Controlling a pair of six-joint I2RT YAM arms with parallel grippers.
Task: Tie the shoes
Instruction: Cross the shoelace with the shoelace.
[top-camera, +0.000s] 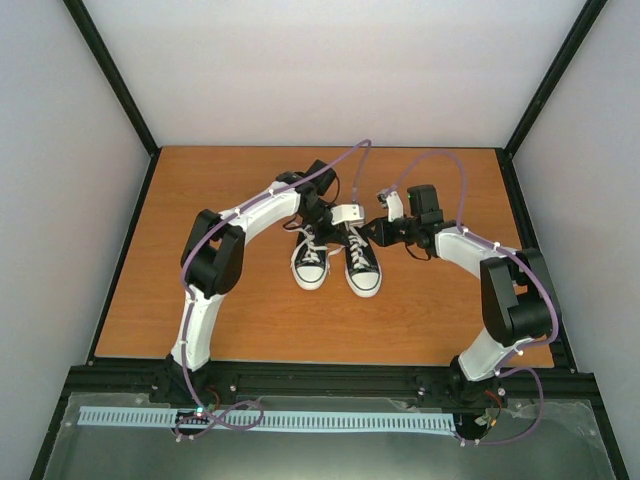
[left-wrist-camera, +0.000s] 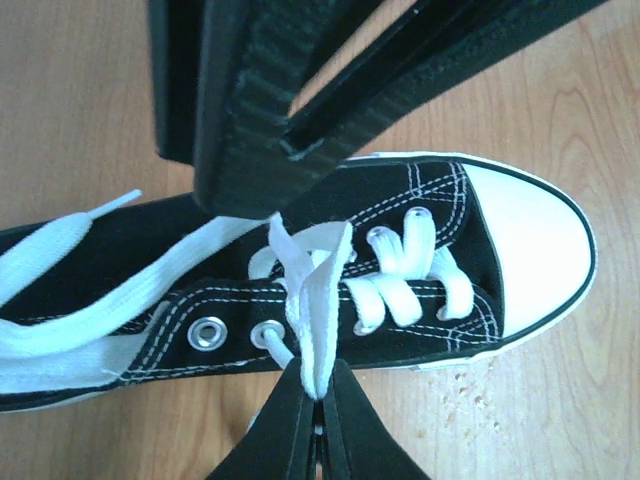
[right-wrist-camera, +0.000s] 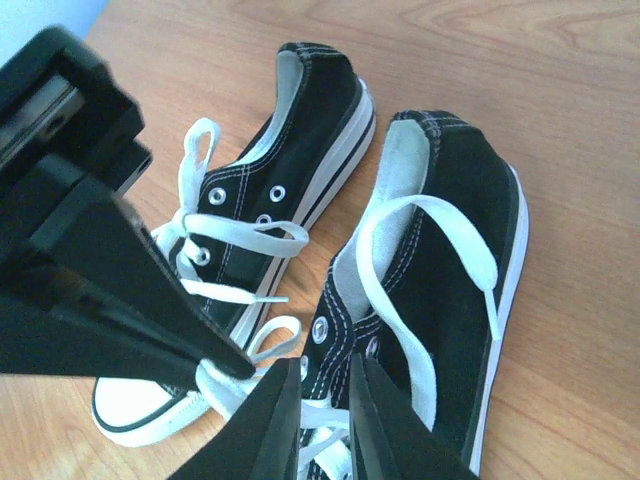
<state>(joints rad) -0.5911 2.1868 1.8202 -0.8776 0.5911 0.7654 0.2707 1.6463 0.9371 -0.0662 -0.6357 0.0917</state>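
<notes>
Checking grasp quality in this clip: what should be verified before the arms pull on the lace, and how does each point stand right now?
1. Left gripper shut on the lace strand: ok.
2. Right gripper holding a strand: cannot tell. Its fingers stand narrowly apart over white lace.
3. Worked shoe sole down on the table: ok.
4. Free lace end lying loose, away from the left fingers: ok.
5. Second shoe tied: cannot tell. A loop shows, but the knot is unclear.
</notes>
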